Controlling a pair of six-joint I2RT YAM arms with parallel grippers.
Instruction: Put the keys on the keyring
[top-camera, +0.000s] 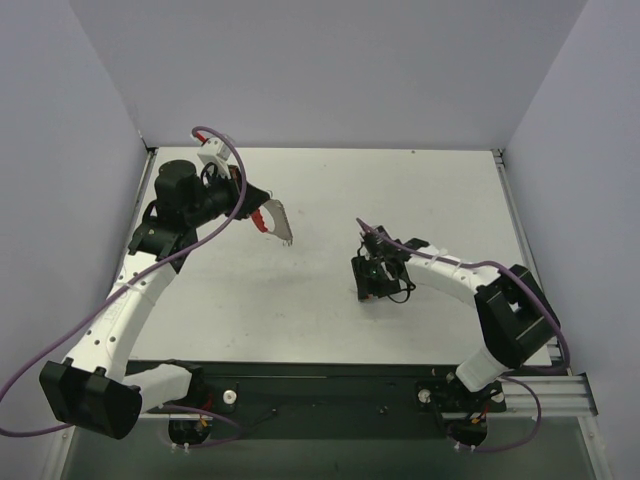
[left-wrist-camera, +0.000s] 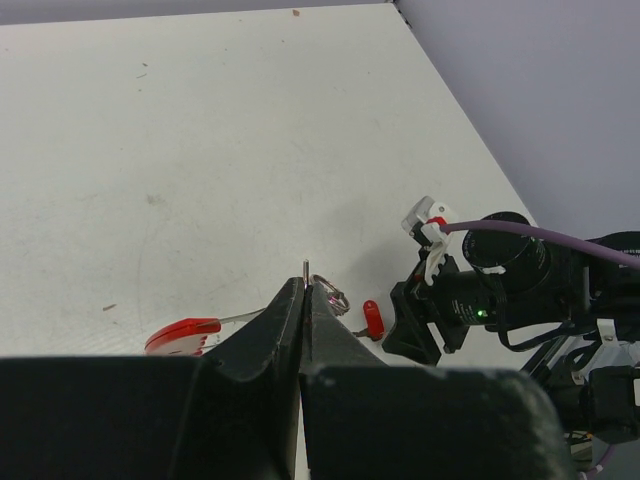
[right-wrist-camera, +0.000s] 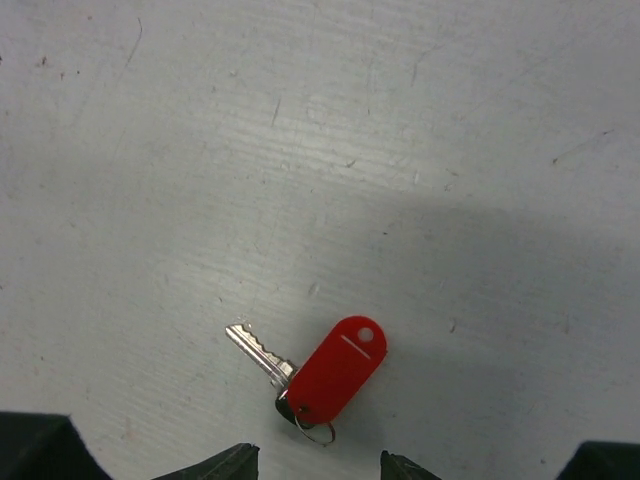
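- Right gripper tips edge the bottom of its wrist view, spread apart and holding nothing; just ahead of them we see the key lying flat on the table
- Key head joined to a red tag and a small ring
- Left gripper, well apart to the left, we find above the table with fingers pressed together on the keyring, whose red part hangs beneath them

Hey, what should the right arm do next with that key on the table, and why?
Probably lower the right gripper onto the key: it lies flat on the table with its red tag, just ahead of the open fingers, not yet grasped.
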